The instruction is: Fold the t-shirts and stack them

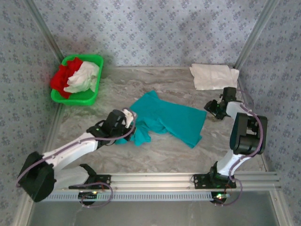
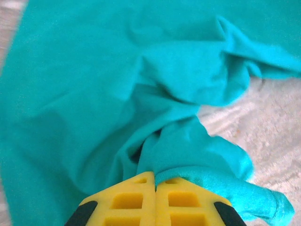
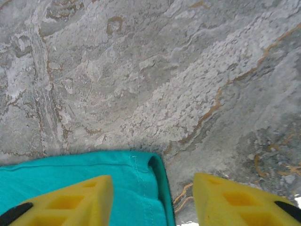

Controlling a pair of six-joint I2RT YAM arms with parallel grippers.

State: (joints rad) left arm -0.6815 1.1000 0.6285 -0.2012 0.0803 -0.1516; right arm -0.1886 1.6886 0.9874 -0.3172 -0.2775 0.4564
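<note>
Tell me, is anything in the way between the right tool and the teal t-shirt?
Nothing visible is. The right tool stands open directly over a hemmed corner of the teal t-shirt, with bare table beside it.

The teal t-shirt [image 1: 171, 120] lies spread diagonally across the middle of the table [image 1: 155, 160]. Its right part is flat, with a stitched hem at the right edge, and its left end is gathered into creased folds. The white t-shirt [image 1: 214, 76] is folded into a flat rectangle at the far right corner. The red t-shirt [image 1: 63, 77] and the second white t-shirt [image 1: 84, 77] lie crumpled together in the green basket [image 1: 75, 100], far left.
</note>
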